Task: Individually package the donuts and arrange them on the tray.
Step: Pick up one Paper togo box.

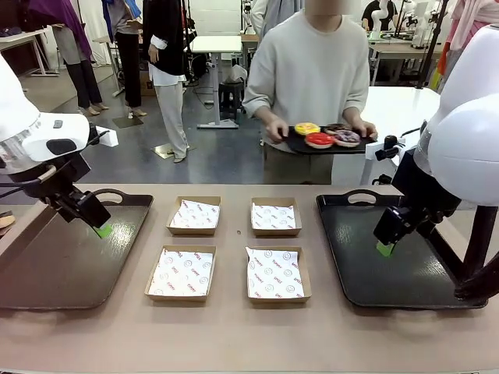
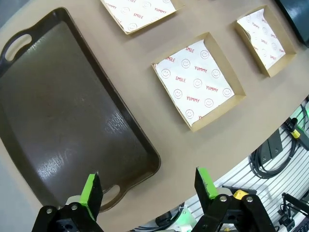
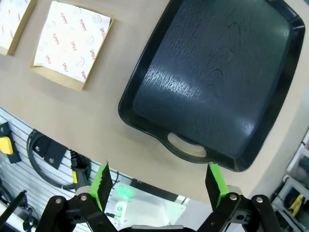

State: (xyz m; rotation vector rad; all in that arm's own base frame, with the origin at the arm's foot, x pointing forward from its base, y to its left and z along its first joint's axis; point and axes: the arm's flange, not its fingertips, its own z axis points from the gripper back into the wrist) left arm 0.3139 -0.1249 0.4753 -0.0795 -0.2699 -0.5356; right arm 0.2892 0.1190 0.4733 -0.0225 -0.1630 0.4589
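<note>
Across the table a person holds a small black tray [image 1: 295,145] carrying the donuts: yellow [image 1: 306,128], red [image 1: 318,140], chocolate [image 1: 337,128] and purple-white [image 1: 348,139]. My left gripper [image 1: 101,229] [image 2: 149,191] hangs open and empty over the brown tray [image 1: 62,265] [image 2: 67,111] at the table's left. Over the black tray [image 1: 413,273] [image 3: 217,82] on the right, my right gripper [image 1: 385,248] [image 3: 159,186] is likewise open with nothing between its fingers.
Several shallow cardboard boxes lined with printed paper lie in a two-by-two block between the big trays: far left [image 1: 195,215], far right [image 1: 275,216], near left [image 1: 181,273] [image 2: 198,79], near right [image 1: 274,273] [image 3: 72,43]. People stand in the background.
</note>
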